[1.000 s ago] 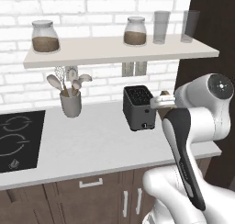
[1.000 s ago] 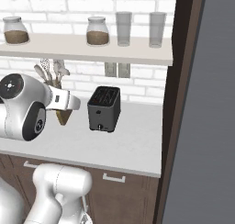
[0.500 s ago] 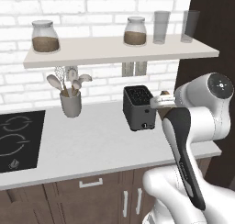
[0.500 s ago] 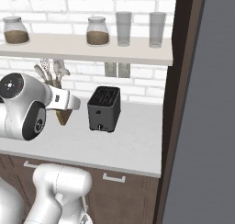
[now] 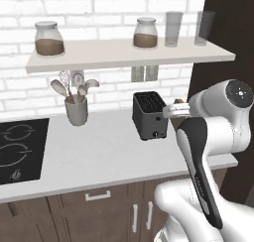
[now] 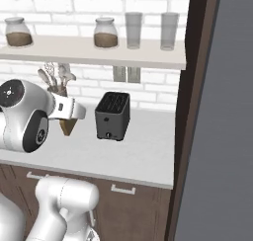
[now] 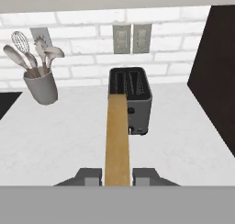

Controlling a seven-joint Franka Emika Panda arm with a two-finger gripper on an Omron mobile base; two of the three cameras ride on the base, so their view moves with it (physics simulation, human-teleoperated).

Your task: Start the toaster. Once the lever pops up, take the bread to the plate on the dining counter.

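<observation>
Bread between fingers, above worktop

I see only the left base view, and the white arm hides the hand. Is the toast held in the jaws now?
Observer: Yes. In the hand view, the thin tan-brown bread slice sits edge-on, clamped between the dark fingertips.
Operator: Does it touch the toaster?
Observer: No. In the right base view, a strip of light grey worktop shows between the slice and the small dark grey two-slot toaster.
</observation>
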